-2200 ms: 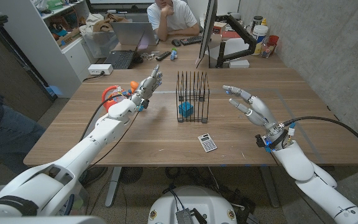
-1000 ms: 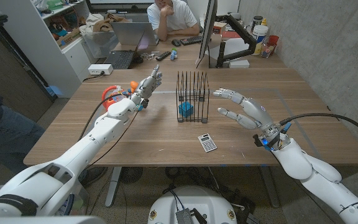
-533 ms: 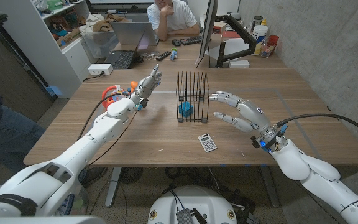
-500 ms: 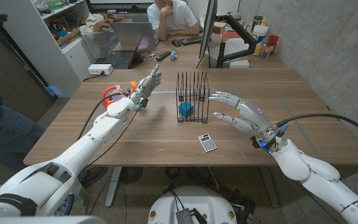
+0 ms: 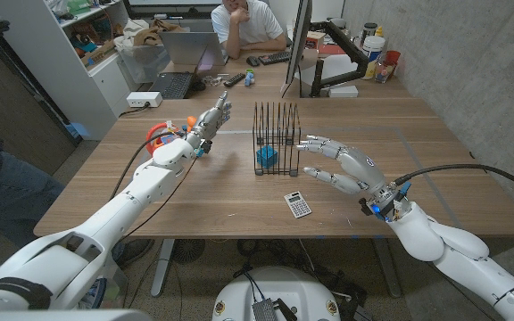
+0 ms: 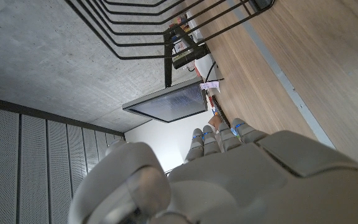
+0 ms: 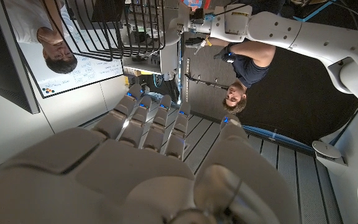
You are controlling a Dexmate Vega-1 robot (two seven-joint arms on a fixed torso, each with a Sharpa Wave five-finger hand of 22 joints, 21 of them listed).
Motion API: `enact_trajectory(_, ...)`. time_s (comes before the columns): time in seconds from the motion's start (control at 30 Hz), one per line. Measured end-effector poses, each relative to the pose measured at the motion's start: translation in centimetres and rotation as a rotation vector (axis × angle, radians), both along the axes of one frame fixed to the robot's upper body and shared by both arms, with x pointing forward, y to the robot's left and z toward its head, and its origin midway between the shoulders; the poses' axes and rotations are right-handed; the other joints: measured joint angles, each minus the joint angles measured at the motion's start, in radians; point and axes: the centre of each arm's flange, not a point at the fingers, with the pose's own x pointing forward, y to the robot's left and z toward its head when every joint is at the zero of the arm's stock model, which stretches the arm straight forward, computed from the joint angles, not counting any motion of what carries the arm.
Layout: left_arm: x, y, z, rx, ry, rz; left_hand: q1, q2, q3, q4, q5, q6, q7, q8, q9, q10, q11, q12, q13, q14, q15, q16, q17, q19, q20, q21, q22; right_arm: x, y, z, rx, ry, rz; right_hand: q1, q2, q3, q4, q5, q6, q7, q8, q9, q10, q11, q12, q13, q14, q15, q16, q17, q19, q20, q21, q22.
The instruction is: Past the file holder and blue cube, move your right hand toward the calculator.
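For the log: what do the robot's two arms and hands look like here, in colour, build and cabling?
Both arms have glossy white rounded shells. The left hand and right hand are light grey and jointed. Black cables run along each forearm, and small blue fittings sit at each wrist. A thick black cable arcs behind the right arm.

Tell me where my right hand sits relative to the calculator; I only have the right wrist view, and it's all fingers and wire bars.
Observer: In the head view, the right hand hangs open above the table, just right of the file holder. The calculator lies nearer the robot, toward its left.
Operator: Report the blue cube.
Observer: The blue cube sits inside the file holder, at its near end, apart from your fingers.
Operator: Check the left hand.
Observer: The left hand is raised over the table on the holder's other side, holding nothing.
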Motion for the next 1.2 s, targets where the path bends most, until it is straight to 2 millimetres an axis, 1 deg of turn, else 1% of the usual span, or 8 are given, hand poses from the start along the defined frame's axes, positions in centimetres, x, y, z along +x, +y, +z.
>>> enact_trajectory(0.2,-0.1,0.1,-0.1,0.002,0.002,0.004,0.0,0.0,0.0,0.0,0.0,0.005,-0.005,0.0,0.0,0.0,0.0,0.0,0.0,0.0,0.0,0.0,0.0,-0.006,0.006,0.0,0.0,0.1,0.1,-0.2,-0.029,-0.007,-0.018,0.005,0.005,0.0,0.0,0.0,0.009,-0.009,0.0,0.0,0.0,0.0,0.0,0.0,0.0,0.0,0.0,0.0,-0.003,0.004,0.0,0.0)
enact_trajectory(0.37,-0.2,0.1,0.0,0.003,0.002,0.003,0.0,0.0,0.0,0.0,0.0,0.005,-0.005,0.0,0.0,0.0,0.0,0.0,0.0,0.0,0.0,0.0,0.0,-0.016,0.016,0.0,0.0,0.3,0.3,-0.2,-0.052,-0.012,-0.028,0.005,0.005,0.004,-0.004,0.0,0.012,-0.012,0.0,0.0,0.0,0.0,0.0,0.0,0.0,0.0,0.0,0.0,0.0,0.021,-0.008,0.0)
enact_trajectory(0.57,-0.2,0.1,0.0,0.005,0.004,0.004,0.0,0.0,-0.003,-0.003,0.0,0.005,-0.005,0.0,0.0,0.0,0.0,0.0,0.0,0.0,0.0,0.0,0.0,-0.016,0.016,0.0,0.0,0.4,0.4,-0.2,-0.077,-0.016,-0.034,0.009,0.009,0.004,-0.004,0.0,0.023,-0.013,0.0,0.0,0.005,-0.005,0.0,0.0,0.005,0.005,0.0,0.0,-0.011,0.047,-0.012,0.0)
enact_trajectory(0.67,-0.2,0.1,-0.1,0.005,0.005,0.003,0.0,0.0,-0.004,-0.002,0.0,0.005,-0.005,0.0,0.0,0.0,0.0,0.0,0.0,0.0,0.0,0.0,0.0,-0.016,0.016,0.0,0.0,0.5,0.5,-0.2,-0.084,-0.017,-0.035,0.009,0.009,0.004,-0.004,0.0,0.023,-0.013,0.0,0.0,0.005,-0.005,0.0,0.0,0.005,0.005,0.0,0.0,-0.021,0.072,-0.022,0.0)
enact_trajectory(0.8,-0.3,0.0,-0.1,0.005,0.006,0.002,0.004,0.004,-0.007,0.001,0.0,0.005,-0.005,0.0,0.0,0.0,0.0,0.0,0.0,0.0,0.0,0.0,0.0,-0.016,0.016,0.0,0.0,0.5,0.6,-0.3,-0.095,-0.016,-0.033,0.009,0.009,0.004,-0.004,0.0,0.028,-0.018,0.0,0.0,0.005,-0.005,0.0,0.0,0.01,0.002,0.0,0.0,-0.018,0.089,-0.021,0.0)
enact_trajectory(0.87,-0.3,0.0,-0.1,0.005,0.006,0.003,0.004,0.004,-0.007,0.001,0.0,0.005,-0.005,0.0,0.0,0.0,0.0,0.0,0.0,0.0,0.0,0.0,0.0,-0.016,0.016,0.0,0.0,0.6,0.7,-0.3,-0.1,-0.015,-0.032,0.009,0.009,0.004,-0.004,0.0,0.028,-0.018,0.0,0.0,0.011,-0.011,0.0,0.0,0.014,0.003,0.0,0.0,-0.018,0.089,-0.021,0.0)
enact_trajectory(1.07,-0.3,-0.1,-0.2,0.007,0.008,0.003,0.004,0.004,-0.007,0.001,0.0,0.005,-0.005,0.0,0.0,0.0,0.0,0.0,0.0,0.0,0.0,0.0,0.0,-0.016,0.016,0.0,0.0,0.9,0.7,-0.5,-0.115,-0.014,-0.034,0.009,0.009,0.007,-0.001,0.0,0.028,-0.018,0.0,0.0,0.011,-0.011,0.0,0.0,0.014,0.003,0.0,0.0,-0.017,0.09,-0.025,0.0)
enact_trajectory(1.2,-0.4,0.0,-0.3,0.008,0.008,0.005,0.004,0.004,-0.007,0.001,0.0,0.005,-0.005,0.0,0.0,0.0,0.0,0.0,0.0,0.0,0.0,0.0,0.0,-0.02,0.02,0.0,0.0,1.1,0.9,-0.6,-0.128,-0.014,-0.035,0.009,0.009,0.011,-0.005,0.0,0.028,-0.018,-0.002,0.0,0.011,-0.011,0.0,0.0,0.016,0.025,0.0,0.0,-0.01,0.112,-0.029,0.0)
